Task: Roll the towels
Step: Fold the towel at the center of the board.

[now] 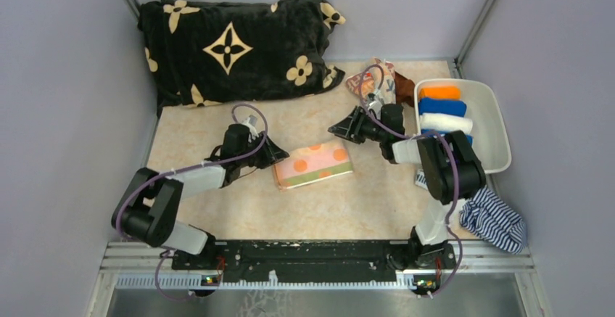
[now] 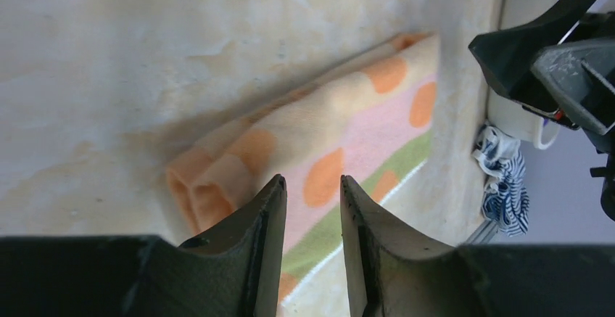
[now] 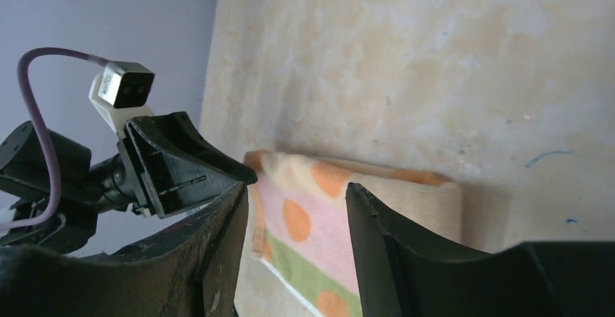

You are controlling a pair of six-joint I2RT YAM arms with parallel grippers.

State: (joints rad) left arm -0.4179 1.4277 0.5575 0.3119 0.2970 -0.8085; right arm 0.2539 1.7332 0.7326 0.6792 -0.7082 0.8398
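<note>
A folded peach towel with orange dots, a pink band and a green band [image 1: 313, 163] lies flat in the middle of the table. My left gripper [image 1: 281, 154] is at its left end, open, with nothing between its fingers. The left wrist view looks between those fingers [image 2: 312, 180] onto the towel [image 2: 362, 121]. My right gripper [image 1: 335, 128] hovers just behind the towel's far right corner, open and empty. Its wrist view shows the towel [image 3: 406, 201] below the jaws [image 3: 296, 186]. A pale printed towel [image 1: 373, 77] and a brown one [image 1: 404, 86] lie at the back.
A white bin [image 1: 493, 125] at the right holds an orange [image 1: 439, 92], a blue [image 1: 442, 106] and a white roll [image 1: 446, 122]. A navy-striped cloth [image 1: 493, 219] lies at the near right. A black flowered blanket [image 1: 232, 48] fills the back left.
</note>
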